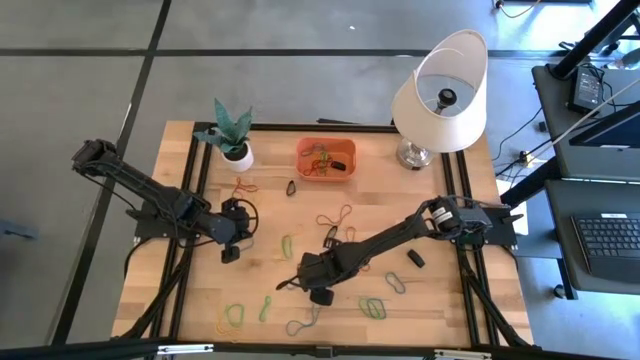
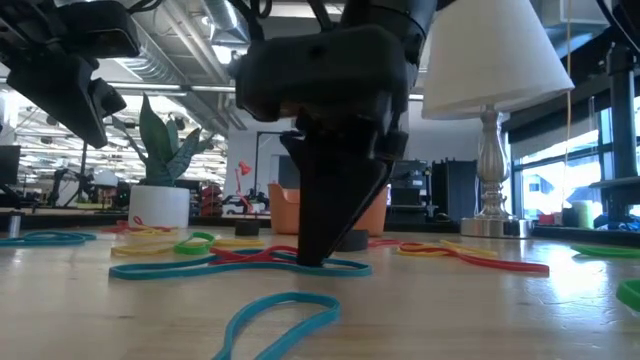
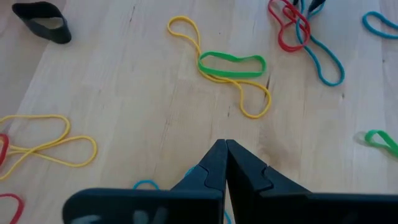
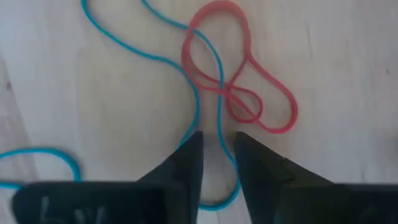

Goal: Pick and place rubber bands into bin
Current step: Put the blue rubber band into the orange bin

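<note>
Rubber bands lie scattered over the wooden table. The orange bin (image 1: 325, 158) sits at the far edge with several bands inside, and shows behind my right gripper in the low view (image 2: 283, 208). My right gripper (image 1: 290, 283) (image 2: 318, 258) points down at the table, slightly open. Its fingertips (image 4: 217, 146) stand on either side of one strand of a blue band (image 4: 196, 93), which is tangled with a red band (image 4: 273, 118). My left gripper (image 1: 231, 253) (image 3: 225, 149) hovers shut above the table near a green band (image 3: 231, 64) that lies across a yellow one.
A white plant pot (image 1: 237, 155) stands left of the bin and a lamp (image 1: 440, 95) right of it. Blue bands (image 1: 291, 187) (image 1: 415, 259), green bands (image 1: 372, 307) and yellow ones (image 1: 232, 318) lie loose toward the near edge.
</note>
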`<action>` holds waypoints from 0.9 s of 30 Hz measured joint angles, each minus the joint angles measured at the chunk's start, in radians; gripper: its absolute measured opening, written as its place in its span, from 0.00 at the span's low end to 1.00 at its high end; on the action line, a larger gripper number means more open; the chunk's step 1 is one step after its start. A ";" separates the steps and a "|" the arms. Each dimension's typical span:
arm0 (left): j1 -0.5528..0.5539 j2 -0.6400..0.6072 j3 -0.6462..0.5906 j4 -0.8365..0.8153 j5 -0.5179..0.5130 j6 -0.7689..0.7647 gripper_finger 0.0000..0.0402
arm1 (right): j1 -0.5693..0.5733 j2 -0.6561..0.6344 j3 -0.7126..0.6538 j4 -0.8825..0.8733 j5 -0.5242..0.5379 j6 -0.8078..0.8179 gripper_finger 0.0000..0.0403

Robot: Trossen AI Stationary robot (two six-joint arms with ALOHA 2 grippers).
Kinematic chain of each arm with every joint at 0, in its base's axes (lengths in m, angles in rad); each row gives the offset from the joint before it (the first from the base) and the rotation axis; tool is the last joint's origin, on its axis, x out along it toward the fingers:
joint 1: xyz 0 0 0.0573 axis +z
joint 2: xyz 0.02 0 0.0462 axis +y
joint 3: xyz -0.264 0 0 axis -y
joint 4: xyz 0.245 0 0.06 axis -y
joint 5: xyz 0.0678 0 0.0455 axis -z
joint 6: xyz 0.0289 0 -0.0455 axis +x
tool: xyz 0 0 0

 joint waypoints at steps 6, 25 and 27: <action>0.000 0.000 0.000 0.000 0.000 0.000 0.01 | -0.002 0.009 0.001 -0.007 -0.023 0.037 0.03; 0.000 0.000 0.000 0.002 0.002 0.033 0.01 | 0.010 -0.028 0.413 -0.381 -0.011 -0.053 0.00; 0.000 0.000 0.000 0.001 0.002 0.034 0.01 | 0.008 -0.028 0.456 -0.405 0.017 -0.061 0.00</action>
